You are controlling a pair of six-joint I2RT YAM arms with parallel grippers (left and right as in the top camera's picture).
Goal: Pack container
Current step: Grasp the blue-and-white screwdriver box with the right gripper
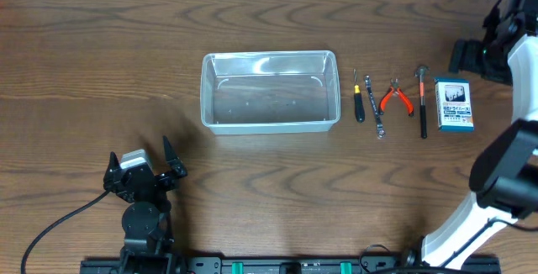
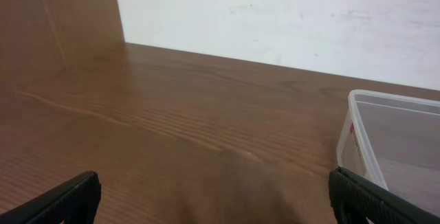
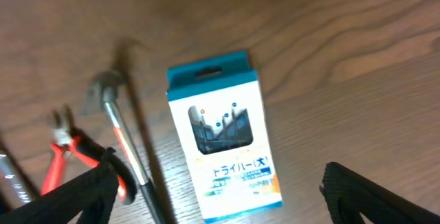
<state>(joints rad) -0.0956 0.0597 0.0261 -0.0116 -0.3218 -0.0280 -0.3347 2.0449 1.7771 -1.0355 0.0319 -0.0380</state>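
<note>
Left pincer: spread wide, nothing gripped, seen raised over the table near its front edge.
Right pincer: spread wide, nothing gripped, held above the blue-and-white box.
Container: set upright mid-table, just left of the row of hand tools.

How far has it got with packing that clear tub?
Nothing is packed yet: the container is empty. The screwdriver, wrench, orange pliers, hammer and blue-and-white box lie on the table to its right. The right claw hangs open over the box; the left claw is open, empty. All five are left to pack.
</note>
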